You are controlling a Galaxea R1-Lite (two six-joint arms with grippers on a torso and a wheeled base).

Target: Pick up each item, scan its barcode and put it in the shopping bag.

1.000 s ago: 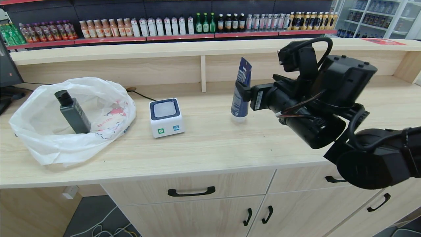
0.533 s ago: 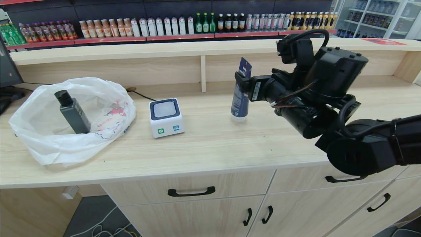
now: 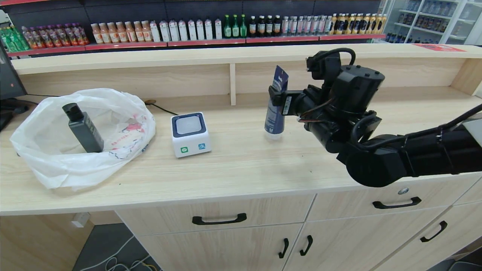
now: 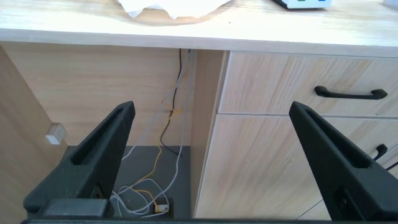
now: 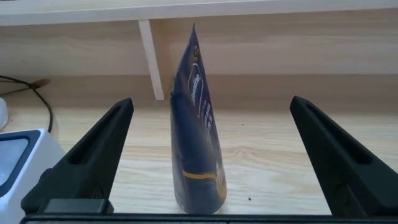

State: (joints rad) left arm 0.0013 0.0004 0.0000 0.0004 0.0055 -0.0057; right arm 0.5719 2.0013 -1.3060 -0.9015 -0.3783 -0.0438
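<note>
Right gripper (image 5: 211,106) gapes wide around the upright blue tube (image 3: 274,117), right of centre, not touching it. Left gripper (image 4: 211,109) is wide open too, empty.

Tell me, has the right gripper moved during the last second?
Yes. The right gripper has edged closer to the standing blue tube, which stayed put.

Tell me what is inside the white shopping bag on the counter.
One dark grey bottle with a black cap stands tilted inside the shopping bag. The bag's front fold covers the bottle's base, so anything lying lower cannot be seen.
</note>
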